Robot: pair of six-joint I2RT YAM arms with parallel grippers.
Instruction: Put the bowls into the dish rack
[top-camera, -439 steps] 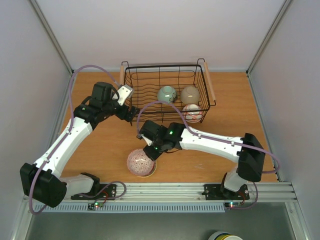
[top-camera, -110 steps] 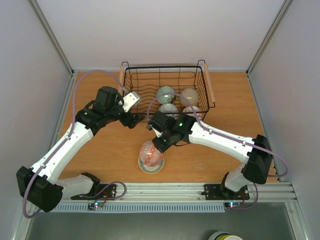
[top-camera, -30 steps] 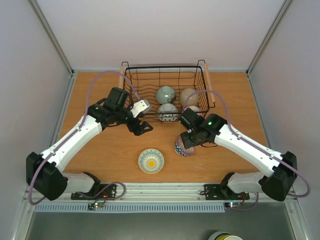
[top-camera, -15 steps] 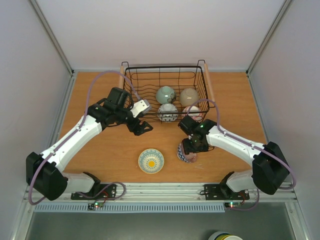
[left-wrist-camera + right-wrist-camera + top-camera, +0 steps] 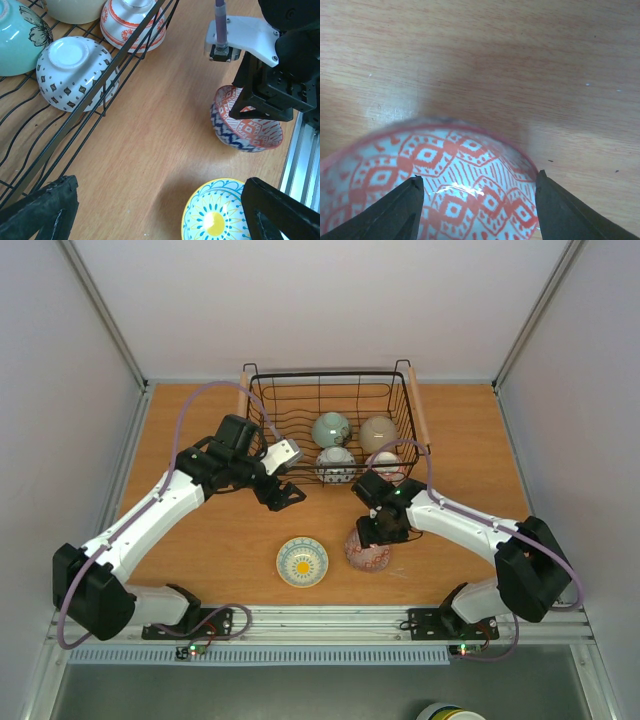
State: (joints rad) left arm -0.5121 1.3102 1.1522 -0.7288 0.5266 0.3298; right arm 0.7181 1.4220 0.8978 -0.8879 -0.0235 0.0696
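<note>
My feed, surroundings only: a bench in a pale booth.
I see an orange-brown wooden table point(image 5: 470, 440), white walls point(image 5: 320, 300) with grey metal corner struts point(image 5: 100, 315), and a ribbed aluminium rail point(image 5: 330, 620) along the near edge. Below it, something round, white and yellow point(image 5: 447, 712), is cut off; possibly a cup.

White-shelled arms point(image 5: 150, 520), black joints, looping purple cables point(image 5: 219, 22), a white-plated left pincer point(image 5: 287, 495) with black fingers point(image 5: 40, 210).
</note>
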